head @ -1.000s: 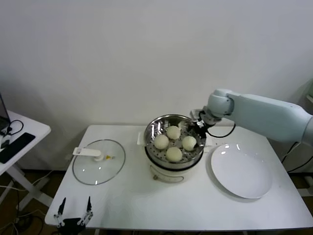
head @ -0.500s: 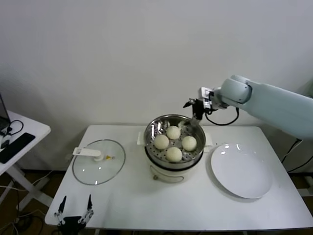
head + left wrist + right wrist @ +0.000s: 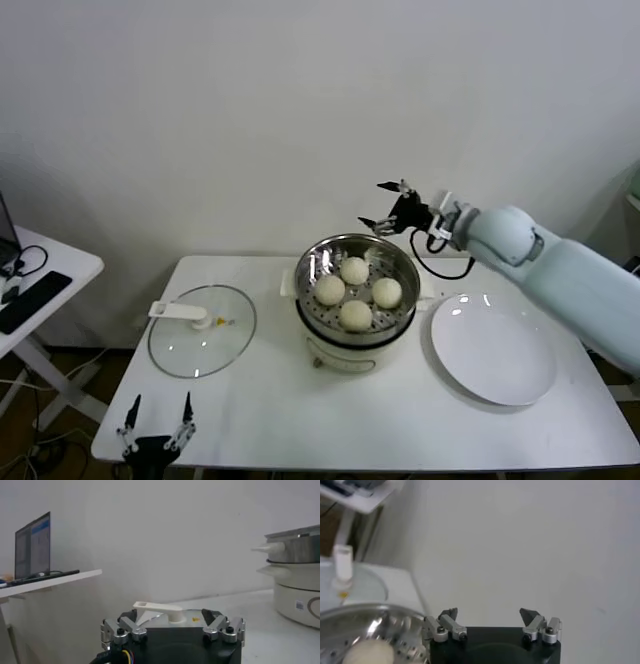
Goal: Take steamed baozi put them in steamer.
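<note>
Several cream-white baozi lie in the shiny steel steamer (image 3: 324, 259) on its white cooker base: one at the back (image 3: 354, 269), one at the left (image 3: 331, 289), one at the right (image 3: 387, 292), one at the front (image 3: 355, 315). My right gripper (image 3: 384, 204) is open and empty, raised above the steamer's back right rim, pointing left. In the right wrist view its gripper (image 3: 489, 614) faces the wall, with one baozi (image 3: 369, 652) and the steamer rim (image 3: 365, 615) below. My left gripper (image 3: 158, 418) is open and parked above the table's front left edge.
A glass lid (image 3: 201, 344) with a white handle lies left of the steamer; it also shows in the left wrist view (image 3: 160, 609). A white plate (image 3: 493, 348) lies to the right. A side table (image 3: 40, 275) with a laptop stands at far left.
My right gripper has lifted up and away from the steamer's back right rim and now hangs open above it. The baozi have not moved.
</note>
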`<state>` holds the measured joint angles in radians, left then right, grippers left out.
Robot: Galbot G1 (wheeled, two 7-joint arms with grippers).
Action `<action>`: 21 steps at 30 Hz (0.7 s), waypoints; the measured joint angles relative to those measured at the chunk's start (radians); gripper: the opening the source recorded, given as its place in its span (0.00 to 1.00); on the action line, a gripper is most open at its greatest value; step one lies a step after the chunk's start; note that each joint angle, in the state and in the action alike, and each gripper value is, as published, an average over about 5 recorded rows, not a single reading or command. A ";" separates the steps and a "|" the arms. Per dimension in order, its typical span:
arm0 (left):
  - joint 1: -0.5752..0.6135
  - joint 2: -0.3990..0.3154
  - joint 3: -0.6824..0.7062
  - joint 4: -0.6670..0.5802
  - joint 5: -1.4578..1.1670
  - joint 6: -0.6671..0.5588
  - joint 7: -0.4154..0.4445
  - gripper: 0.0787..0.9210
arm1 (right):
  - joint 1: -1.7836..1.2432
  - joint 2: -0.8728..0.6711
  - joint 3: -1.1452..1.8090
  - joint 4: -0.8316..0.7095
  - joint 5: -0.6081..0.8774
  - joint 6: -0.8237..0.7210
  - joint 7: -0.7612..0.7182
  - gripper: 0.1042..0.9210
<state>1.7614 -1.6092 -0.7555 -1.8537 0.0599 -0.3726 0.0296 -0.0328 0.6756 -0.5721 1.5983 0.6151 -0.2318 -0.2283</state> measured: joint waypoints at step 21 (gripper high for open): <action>-0.018 0.000 0.006 -0.001 -0.014 -0.008 0.000 0.88 | -1.059 0.274 0.815 0.281 -0.241 0.335 0.264 0.88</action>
<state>1.7431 -1.6092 -0.7499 -1.8550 0.0459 -0.3804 0.0297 -1.0914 0.9495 0.2426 1.8795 0.3746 0.1036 0.0356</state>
